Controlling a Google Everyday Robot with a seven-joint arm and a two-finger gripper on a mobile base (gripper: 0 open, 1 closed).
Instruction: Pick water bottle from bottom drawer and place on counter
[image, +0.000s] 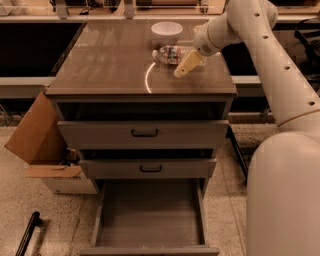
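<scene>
On the counter, toward its back right part, the water bottle lies on its side, cap end pointing left, its clear crinkled body resting on the glossy grey-brown top. Just behind it, near the far edge, stands a white bowl (close to the bottle, though whether they touch I cannot tell). The gripper sits at the bottle's right end, angled down toward the counter top; it is open and has let go of the bottle. The pale arm reaches in from the right, over the counter's right edge. A curved light streak shines on the counter in front of the bottle. Below, the two upper drawers with black handles are each slightly pulled out, and the bottom drawer stands pulled far out, its flat floor showing. Left of the cabinet, a cardboard box rests on the speckled floor, flaps spread
</scene>
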